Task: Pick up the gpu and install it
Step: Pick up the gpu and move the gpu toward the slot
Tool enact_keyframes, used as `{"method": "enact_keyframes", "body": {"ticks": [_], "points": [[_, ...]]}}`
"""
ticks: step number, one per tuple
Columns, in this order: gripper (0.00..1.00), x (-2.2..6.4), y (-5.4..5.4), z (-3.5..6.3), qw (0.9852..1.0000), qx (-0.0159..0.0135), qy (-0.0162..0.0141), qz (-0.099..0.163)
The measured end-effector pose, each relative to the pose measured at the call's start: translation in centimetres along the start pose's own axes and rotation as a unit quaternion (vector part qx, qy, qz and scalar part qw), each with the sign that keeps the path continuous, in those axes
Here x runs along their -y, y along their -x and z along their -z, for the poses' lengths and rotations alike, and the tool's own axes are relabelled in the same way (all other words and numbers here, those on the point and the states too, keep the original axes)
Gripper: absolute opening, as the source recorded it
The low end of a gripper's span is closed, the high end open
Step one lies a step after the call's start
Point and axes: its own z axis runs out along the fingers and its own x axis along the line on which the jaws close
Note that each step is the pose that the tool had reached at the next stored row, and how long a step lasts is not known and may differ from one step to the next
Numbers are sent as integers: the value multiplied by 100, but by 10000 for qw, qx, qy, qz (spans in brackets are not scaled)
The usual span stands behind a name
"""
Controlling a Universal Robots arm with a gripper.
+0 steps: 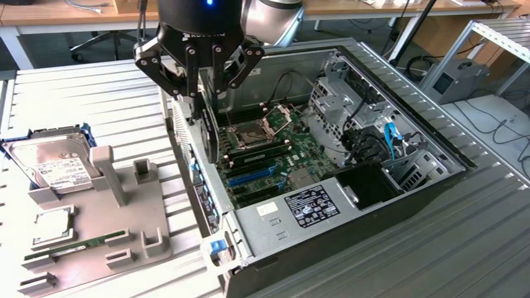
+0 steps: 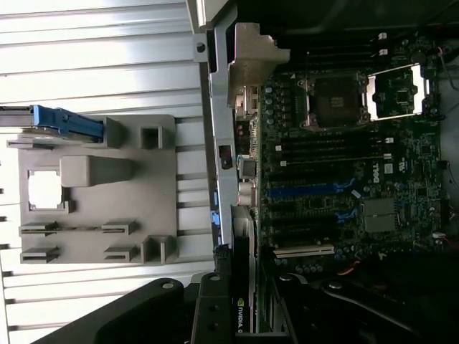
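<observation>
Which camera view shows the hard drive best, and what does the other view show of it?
The exterior view: the hard drive lies with its silver top and white label facing that camera. The wrist view sees it edge-on, mostly its blue carrier.

Black gripper on a silver-grey arm
Below its blue light, black finger links show silvery pivot screws; the arm's shell is rounded.
</observation>
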Motion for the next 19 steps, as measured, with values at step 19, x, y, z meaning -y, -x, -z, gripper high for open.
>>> {"method": "enact_keyframes", "body": {"ticks": [19], "points": [[26, -8, 119, -30, 10000, 0, 0, 0]]}}
